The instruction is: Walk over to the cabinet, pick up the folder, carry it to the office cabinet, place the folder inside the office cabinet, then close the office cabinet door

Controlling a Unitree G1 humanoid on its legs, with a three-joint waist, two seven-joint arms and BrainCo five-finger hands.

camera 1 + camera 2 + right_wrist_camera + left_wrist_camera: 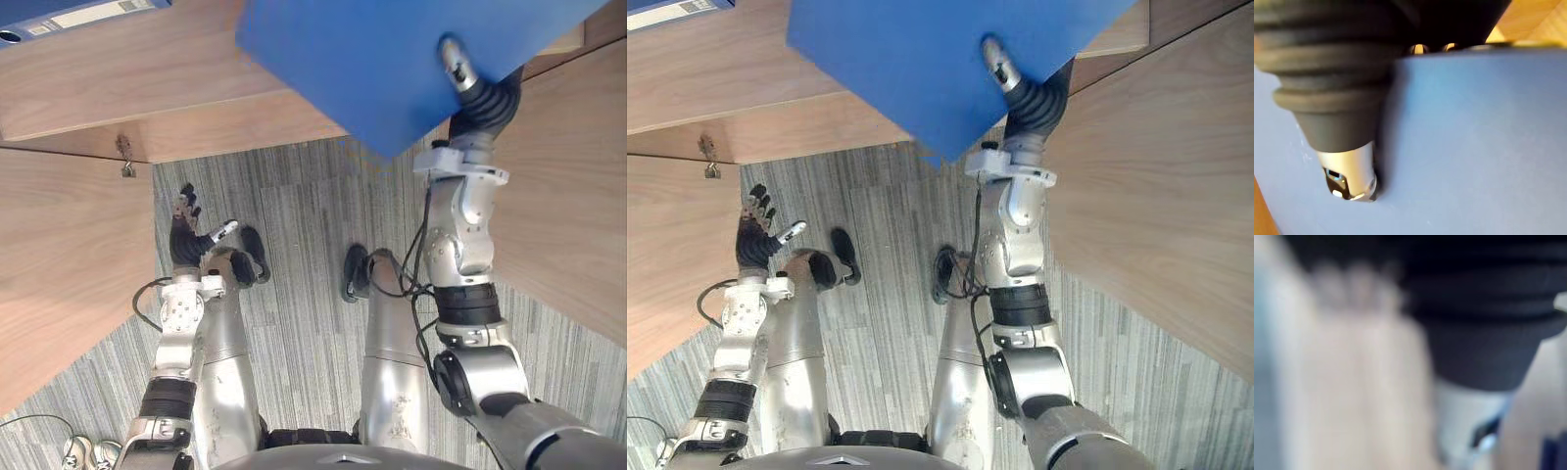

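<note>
Folder point(362, 69) (blue) in right hand point(457, 69)

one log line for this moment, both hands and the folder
right hand: thumb clamped on blue folder, held up | left hand: open, low, holding nothing | status: folder not yet placed

Office: wood cabinets point(98, 88), striped carpet point(304, 206)

Grey striped carpet point(294, 196) covers the floor beneath me, a thin dark cable lying on it at the lower left. Far left, a blue binder point(78, 15) lies on the wooden cabinet top point(147, 88).
</note>
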